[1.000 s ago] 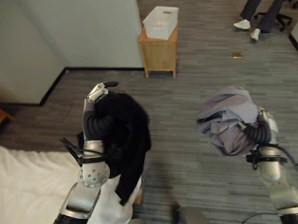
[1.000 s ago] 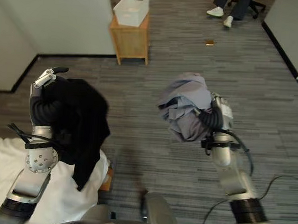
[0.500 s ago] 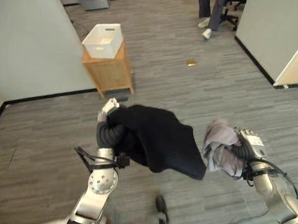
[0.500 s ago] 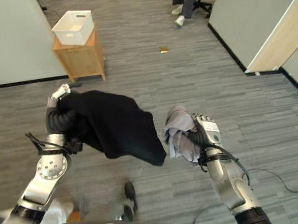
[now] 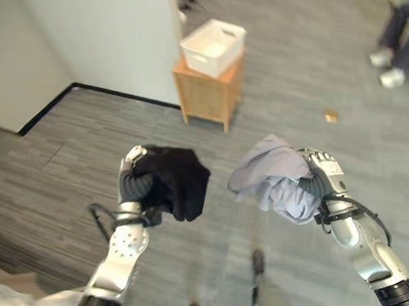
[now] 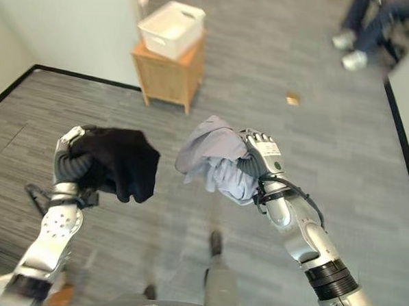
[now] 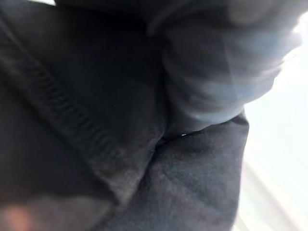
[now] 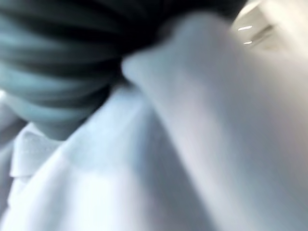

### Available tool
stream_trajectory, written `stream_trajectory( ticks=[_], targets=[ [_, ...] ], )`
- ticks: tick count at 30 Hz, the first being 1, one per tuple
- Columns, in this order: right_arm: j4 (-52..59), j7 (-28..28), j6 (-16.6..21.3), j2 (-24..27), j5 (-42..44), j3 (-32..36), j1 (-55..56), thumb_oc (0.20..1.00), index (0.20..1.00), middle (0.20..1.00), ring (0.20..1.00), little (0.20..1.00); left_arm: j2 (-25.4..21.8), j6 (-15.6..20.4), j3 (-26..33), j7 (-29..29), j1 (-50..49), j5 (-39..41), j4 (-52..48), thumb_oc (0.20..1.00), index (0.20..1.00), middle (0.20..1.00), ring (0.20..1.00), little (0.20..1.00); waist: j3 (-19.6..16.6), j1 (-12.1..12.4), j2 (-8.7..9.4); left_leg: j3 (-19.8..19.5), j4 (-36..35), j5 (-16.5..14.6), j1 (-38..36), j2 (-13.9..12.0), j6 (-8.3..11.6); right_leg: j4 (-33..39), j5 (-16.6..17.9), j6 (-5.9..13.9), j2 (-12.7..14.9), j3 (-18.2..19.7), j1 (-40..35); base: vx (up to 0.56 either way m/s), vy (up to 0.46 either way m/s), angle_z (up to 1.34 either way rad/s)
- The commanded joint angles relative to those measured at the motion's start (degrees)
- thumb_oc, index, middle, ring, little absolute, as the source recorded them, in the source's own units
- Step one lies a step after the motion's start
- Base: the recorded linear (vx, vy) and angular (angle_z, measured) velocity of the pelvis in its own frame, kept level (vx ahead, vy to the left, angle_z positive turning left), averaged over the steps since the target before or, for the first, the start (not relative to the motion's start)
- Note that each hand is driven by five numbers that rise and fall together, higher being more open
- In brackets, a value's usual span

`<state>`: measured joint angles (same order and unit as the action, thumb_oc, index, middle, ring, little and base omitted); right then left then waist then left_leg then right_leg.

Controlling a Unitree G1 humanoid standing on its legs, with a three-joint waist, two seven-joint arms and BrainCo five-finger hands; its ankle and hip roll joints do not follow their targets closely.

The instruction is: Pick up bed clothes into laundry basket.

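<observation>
The left hand is raised in front of the robot with its fingers curled into a black garment, which bunches over the hand and hangs a little way down on the inner side. In the left wrist view the dark ribbed cloth presses right against the camera, so the fingers themselves cannot be made out there.

The right hand is held up at about the same height, clenched on a pale grey-lilac garment that is crumpled into a loose bundle spilling toward the black one. The two bundles are near each other but apart, both well above the grey carpeted floor.

Farther ahead, against a pale wall, stands a small wooden cabinet with a white laundry basket on its top; it looks empty, though its inside is only partly seen. A small tan object lies on the floor to the right of the cabinet. A seated person's legs and pale shoes show at the far right.
</observation>
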<state>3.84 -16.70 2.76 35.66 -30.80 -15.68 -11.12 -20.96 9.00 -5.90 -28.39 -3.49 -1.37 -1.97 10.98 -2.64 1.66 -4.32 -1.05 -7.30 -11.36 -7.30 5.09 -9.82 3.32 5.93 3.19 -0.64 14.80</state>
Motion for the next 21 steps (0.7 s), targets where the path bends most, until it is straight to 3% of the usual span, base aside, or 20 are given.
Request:
stream_trajectory(
  ticks=[1,2,4,5,6,7,8,9,11,13,14,16,18,20,21],
  targets=[
    [7.13,-3.23,2.25,-1.45,2.95,2.26,-1.96,0.2,0.2,0.2,0.2,0.2,-1.06,3.54,2.96,-1.19,-0.21,-3.09,-6.43,0.2,0.2,0.2,0.2,0.2,0.22,-1.98,1.19,3.33,17.63,3.64,1.0,2.65,1.07,9.11,-0.51,-0.45,1.8,0.41,-9.36,0.51,-0.336,0.69],
    [7.12,-3.22,2.24,-1.51,2.96,2.27,-1.97,0.2,0.2,0.2,0.2,0.2,-1.12,3.53,2.98,-1.18,-0.21,-3.08,-6.42,0.2,0.2,0.2,0.2,0.2,0.03,-2.08,1.07,3.19,18.04,3.15,1.22,2.55,1.03,9.3,-0.85,-0.34,1.73,0.31,-9.46,0.48,-0.356,0.55],
    [7.23,-3.5,1.99,-1.41,3.52,1.85,-2.53,0.2,0.2,0.2,0.2,0.2,-0.78,3.74,3.62,-1.12,-1.27,-2.48,-6.47,0.2,0.2,0.2,0.2,0.2,1.25,-0.6,3.09,4.6,35.07,7.37,8.19,4.16,1.14,10.47,-1.35,-2.51,2.57,-0.03,-14.02,0.44,-0.367,0.01],
    [7.04,-3.24,1.67,-1.42,3.32,1.58,-3.45,0.2,0.2,0.2,0.2,0.2,-0.63,3.86,4.16,-1.13,-2.28,-2.36,-6.44,0.2,0.2,0.2,0.2,0.2,1.61,1.19,4.48,9.17,41.1,6.13,15.34,4.87,0.87,12.05,-2.92,-3.38,3.47,-0.01,-18.4,0.45,-0.315,-0.16],
    [7.03,-3.21,1.63,-1.5,3.32,1.55,-3.46,0.2,0.2,0.2,0.2,0.2,-0.69,3.85,4.21,-1.09,-2.39,-2.35,-6.52,0.2,0.2,0.2,0.2,0.2,1.52,1.37,4.46,9.43,41.63,5.75,15.56,4.76,0.75,12.31,-2.97,-3.29,3.45,0.2,-18.43,0.45,-0.196,-0.24],
    [7.03,-3.11,1.46,-1.6,3.26,1.39,-3.58,0.2,0.2,0.2,0.2,0.2,-0.53,3.83,4.41,-1.03,-2.72,-2.28,-6.47,0.2,0.2,0.2,0.2,0.2,1.59,1.93,4.59,10.96,40.37,5.75,17.76,4.54,0.69,12.45,-3.42,-3.39,3.81,0.13,-19.53,0.45,-0.073,-0.51],
    [6.34,-2.63,1.14,-1.45,2.85,1.05,-3.73,0.2,0.2,0.2,0.2,0.2,-0.64,3.74,4.73,-0.28,-3.55,-2.27,-6.21,0.2,0.2,0.2,0.2,0.2,1.45,3.56,4.39,14.78,33.85,5.96,22.13,2.74,0.23,12.82,-5.34,-3.1,3.96,-0.01,-22.27,0.47,-0.084,-0.54],
    [6.28,-2.64,1.15,-1.43,2.84,1.02,-3.71,0.2,0.2,0.2,0.2,0.2,-0.62,3.71,4.72,-0.21,-3.63,-2.25,-6.27,0.2,0.2,0.2,0.2,0.2,1.35,3.72,4.5,15.02,33.48,5.81,21.78,2.88,0.22,12.93,-5.49,-3.06,4.13,0.12,-22.39,0.54,-0.031,-0.41],
    [6.32,-1.9,1.17,-1.02,2.18,1.09,-3.56,0.2,0.2,0.2,0.2,0.2,-0.54,3.58,5.62,0.59,-4.78,-2.65,-6.55,0.2,0.2,0.2,0.2,0.2,0.54,4.79,3.01,18.96,19.23,6.24,21.47,2.19,-0.71,13.42,-8.12,-2.19,3.58,-0.28,-25.0,0.49,0.055,-0.02],
    [5.38,-1.38,1.29,-0.93,1.6,0.4,-4.31,0.2,0.2,0.2,0.2,0.2,0.39,3.64,6.37,0.79,-5.58,-2.78,-6.92,0.2,0.2,0.2,0.2,0.2,-0.44,6.85,0.97,22.92,4.07,11.88,23.33,0.68,0.11,14.17,-11.74,-0.84,3.17,-1.2,-30.17,0.7,0.085,-0.05],
    [5.27,-1.41,1.32,-0.87,1.59,0.34,-4.34,0.2,0.2,0.2,0.2,0.2,0.48,3.61,6.34,0.81,-5.66,-2.81,-6.99,0.2,0.2,0.2,0.2,0.2,-0.42,6.87,1.17,23.13,2.74,12.5,22.54,1.19,0.11,14.24,-11.88,-0.76,3.51,-1.24,-30.38,0.62,0.066,-0.25],
    [4.32,-1.11,1.11,-0.38,1.29,0.18,-4.7,0.2,0.2,0.2,0.2,0.2,0.84,3.55,6.24,0.93,-5.95,-3.03,-7.06,0.2,0.2,0.2,0.2,0.2,-0.94,7.51,0.93,27.51,-0.72,14.59,23.7,-1.12,0.32,13.77,-13.6,0.37,4.82,-2.75,-33.73,0.51,0.054,-0.27],
    [4.35,-0.23,1.21,-0.74,0.28,-0.81,-4.85,0.2,0.2,0.2,0.2,0.2,1.15,3.33,6.37,1.36,-7.34,-3.61,-6.87,0.2,0.2,0.2,0.2,0.2,-2.84,8.53,0.28,26.69,-2.89,16.1,21.78,-0.79,-0.56,11.96,-14.13,1.81,6.08,-2.66,-35.61,0.64,0.077,-0.09],
    [4.2,-0.09,1.12,-1.66,-0.94,-1.1,-4.05,0.2,0.2,0.2,0.2,0.2,0.51,3.01,5.9,1.39,-7.23,-4.41,-6.87,0.2,0.2,0.2,0.2,0.2,-4.1,9.24,1.29,23.86,-2.8,16.0,19.54,2.55,-1.98,3.29,-9.64,4.4,8.78,-2.8,-34.65,0.63,0.1,-0.21],
    [2.34,-1.03,0.56,-1.81,-2.05,-1.74,-4.98,0.2,0.2,0.2,0.2,0.2,-1.14,2.51,4.9,0.52,-4.89,-4.86,-5.92,0.2,0.2,0.2,0.2,0.2,-3.0,8.42,1.8,22.2,-3.42,13.81,15.61,4.31,-3.96,-14.49,1.8,7.53,9.63,0.59,-27.5,0.43,0.103,-0.33]
  ],
)
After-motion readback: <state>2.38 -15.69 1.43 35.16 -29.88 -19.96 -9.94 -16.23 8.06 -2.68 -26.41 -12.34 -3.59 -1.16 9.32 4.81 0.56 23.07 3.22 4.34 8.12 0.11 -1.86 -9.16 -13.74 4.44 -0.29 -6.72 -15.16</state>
